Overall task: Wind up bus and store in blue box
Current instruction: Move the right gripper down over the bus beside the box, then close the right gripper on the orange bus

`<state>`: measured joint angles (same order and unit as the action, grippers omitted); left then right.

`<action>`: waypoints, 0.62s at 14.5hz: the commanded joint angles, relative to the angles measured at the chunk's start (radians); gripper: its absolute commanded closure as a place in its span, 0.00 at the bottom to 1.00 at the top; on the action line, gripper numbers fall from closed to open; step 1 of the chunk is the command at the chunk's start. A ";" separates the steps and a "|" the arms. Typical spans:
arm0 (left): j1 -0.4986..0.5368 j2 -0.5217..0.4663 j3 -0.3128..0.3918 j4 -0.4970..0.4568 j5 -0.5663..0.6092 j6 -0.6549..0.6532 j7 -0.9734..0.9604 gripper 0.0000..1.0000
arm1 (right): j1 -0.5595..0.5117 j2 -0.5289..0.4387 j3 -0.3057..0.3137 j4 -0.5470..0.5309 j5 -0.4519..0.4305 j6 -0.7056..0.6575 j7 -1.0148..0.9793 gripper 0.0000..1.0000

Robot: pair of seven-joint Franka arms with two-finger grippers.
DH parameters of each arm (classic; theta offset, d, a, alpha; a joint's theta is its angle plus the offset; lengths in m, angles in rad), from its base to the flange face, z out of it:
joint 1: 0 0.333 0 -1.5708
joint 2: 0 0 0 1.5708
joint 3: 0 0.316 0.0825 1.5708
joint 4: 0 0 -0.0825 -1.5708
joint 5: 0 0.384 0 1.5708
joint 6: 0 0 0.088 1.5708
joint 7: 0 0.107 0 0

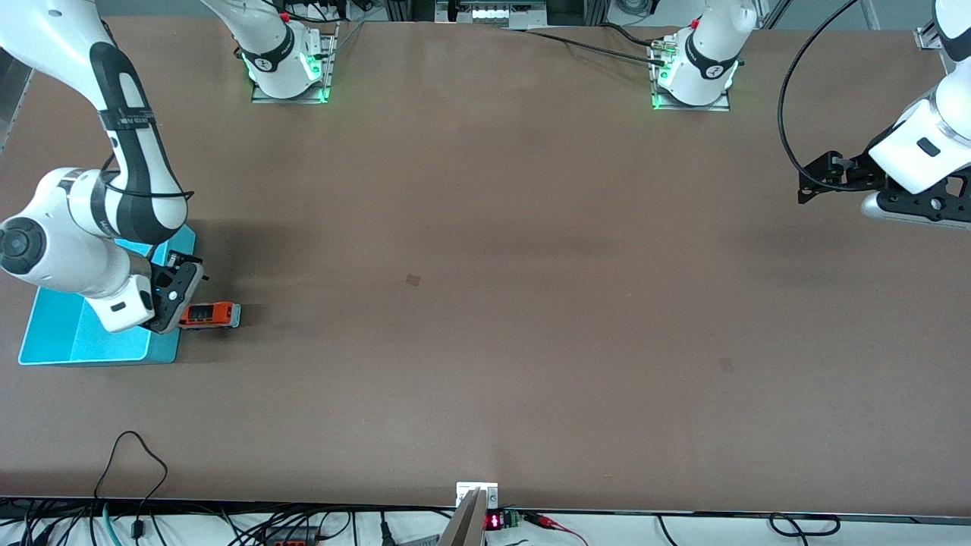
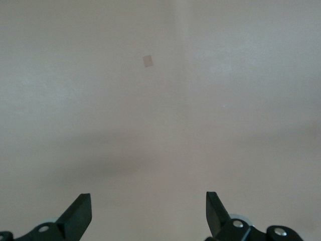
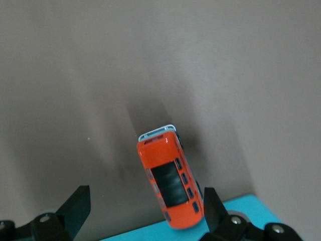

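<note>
Now the bus (image 1: 210,314) lies on the desk (image 1: 485,303) just beside the box (image 1: 98,341), toward the left arm's end. Right hand (image 3: 143,221) hovers over the bus, fingers spread and unclenched, grasping nothing; whether the bus touches the box wall cannot be told. To do the step well, lower squarely so both fingers flank the long sides, then close without nudging the toy. Left hand (image 2: 148,216) waits released, well apart from the box.
</note>
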<state>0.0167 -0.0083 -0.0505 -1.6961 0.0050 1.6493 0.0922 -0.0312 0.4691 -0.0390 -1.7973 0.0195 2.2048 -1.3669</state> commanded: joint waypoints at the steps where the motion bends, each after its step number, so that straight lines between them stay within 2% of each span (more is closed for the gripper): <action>1: 0.002 0.008 0.001 0.024 -0.016 -0.009 0.000 0.00 | -0.007 0.034 0.007 0.001 -0.004 0.019 -0.098 0.00; 9: 0.002 0.010 0.001 0.027 -0.016 -0.009 0.003 0.00 | -0.041 0.115 0.007 0.004 -0.001 0.154 -0.236 0.00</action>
<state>0.0169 -0.0076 -0.0505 -1.6950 0.0050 1.6493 0.0922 -0.0640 0.5708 -0.0412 -1.7978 0.0195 2.3298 -1.5688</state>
